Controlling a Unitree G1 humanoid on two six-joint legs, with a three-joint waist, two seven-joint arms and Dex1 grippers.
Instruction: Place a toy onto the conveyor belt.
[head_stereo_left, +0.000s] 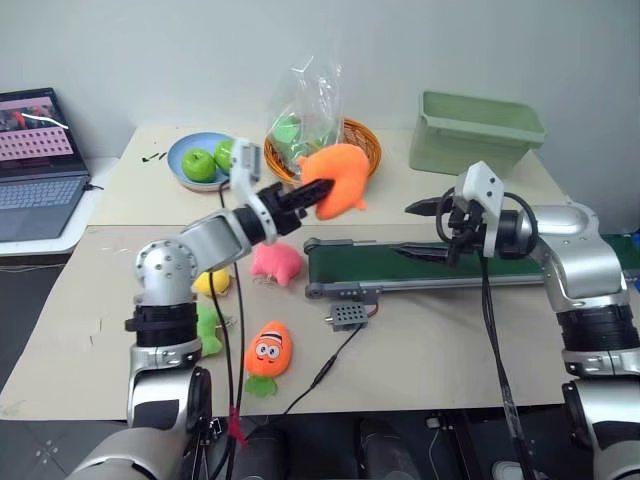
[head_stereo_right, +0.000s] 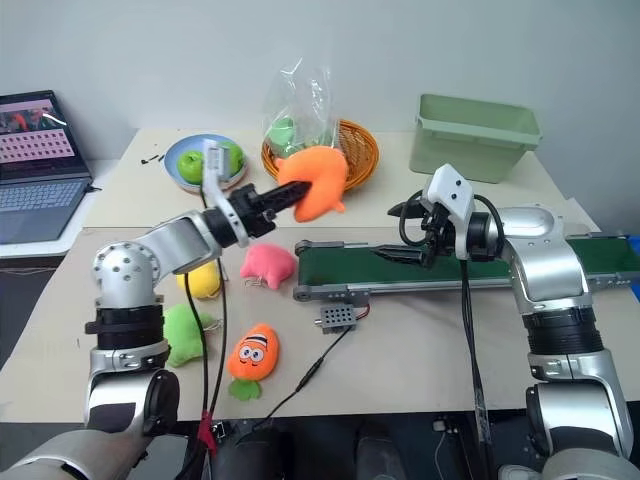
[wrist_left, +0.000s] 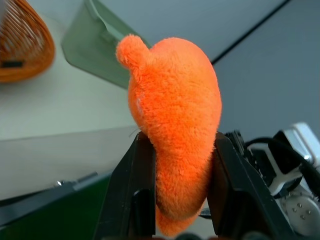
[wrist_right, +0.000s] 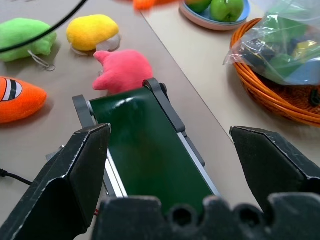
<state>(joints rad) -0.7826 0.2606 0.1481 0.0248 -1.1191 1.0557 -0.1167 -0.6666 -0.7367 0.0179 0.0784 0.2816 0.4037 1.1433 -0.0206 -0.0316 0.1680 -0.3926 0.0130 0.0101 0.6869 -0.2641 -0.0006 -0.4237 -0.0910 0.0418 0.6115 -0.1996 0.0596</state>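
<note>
A: Left gripper (head_stereo_left: 312, 193), state?

B: Clenched on the toy (head_stereo_left: 340, 178). In the left wrist view the two black fingers (wrist_left: 134, 190) pinch the orange plush from both sides, and its stubby lobe sticks out past the tips. The arm is stretched out, holding the toy in the air, in front of the wicker basket (head_stereo_left: 362, 140) and above the table just behind the near end of the conveyor belt (head_stereo_left: 440, 264). The toy is not touching the belt.

A: Right gripper (head_stereo_left: 428, 230)?

B: Released. The right wrist view shows both fingers (wrist_right: 80, 165) spread wide with nothing between them, hanging over the dark-green belt and pointing along it toward its roller end.

A: What else is on the table?

B: A pink plush (head_stereo_left: 276, 262) lies just beside the belt's roller end. A yellow plush (head_stereo_right: 204, 281) and a green plush (head_stereo_right: 182, 332) lie near the left arm. An orange plush with eyes and white stripes (head_stereo_left: 268, 350) sits nearer the front edge. A small grey box (head_stereo_left: 349, 315) with a cable lies against the belt frame. At the back are a blue plate with green apples (head_stereo_left: 190, 160), a clear bag in the basket (head_stereo_left: 310, 105), a pale green bin (head_stereo_left: 475, 130), and a laptop (head_stereo_left: 38, 165) off to the left.
</note>
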